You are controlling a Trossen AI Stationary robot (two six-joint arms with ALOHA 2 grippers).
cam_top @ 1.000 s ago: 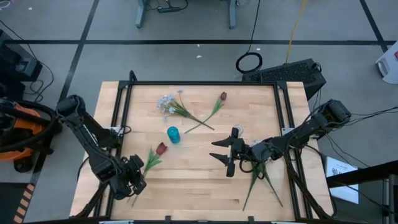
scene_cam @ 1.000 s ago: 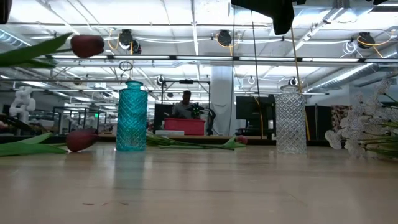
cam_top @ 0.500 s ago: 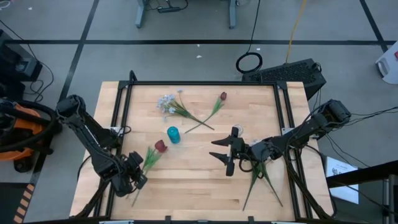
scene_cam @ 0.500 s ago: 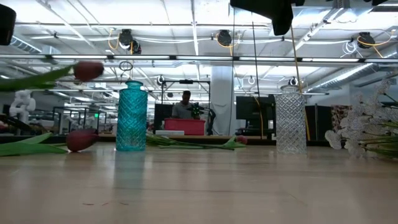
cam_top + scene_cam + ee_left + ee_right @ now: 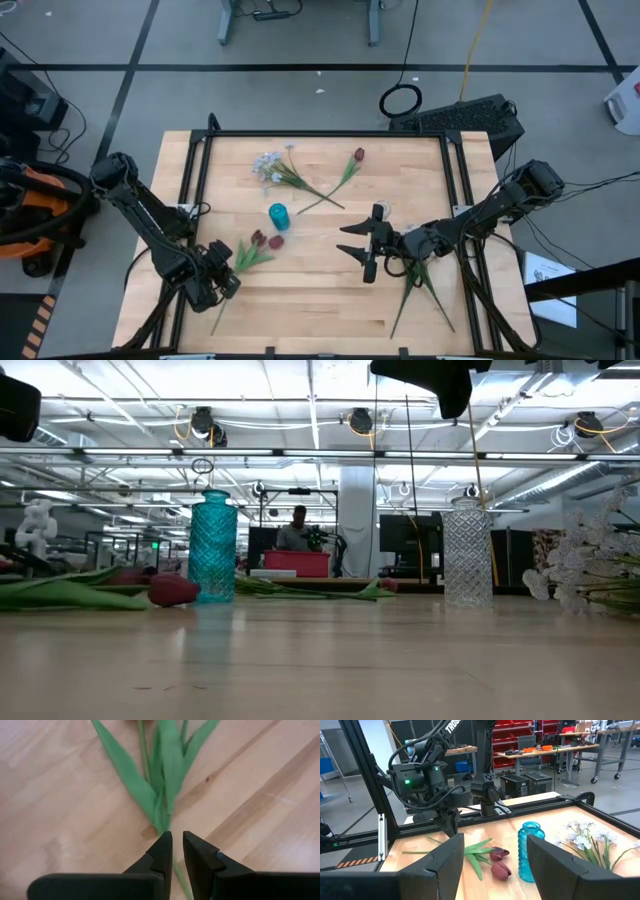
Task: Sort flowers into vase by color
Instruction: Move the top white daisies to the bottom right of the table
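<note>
Hovering low over the pale wooden table (image 5: 320, 300) near its left front corner, the left gripper (image 5: 177, 845) has its dark fingers a narrow gap apart, straddling the thin green stem without seeming to pinch it. Two dark red tulip-like flowers (image 5: 266, 240) lie flat just left of the small teal glass vase (image 5: 279, 216). A clear cut-glass vase (image 5: 468, 553) stands farther right. The right gripper (image 5: 362, 248) waits mid-table, fingers spread wide and empty, with white blossom sprays (image 5: 270, 166) at the far side.
</note>
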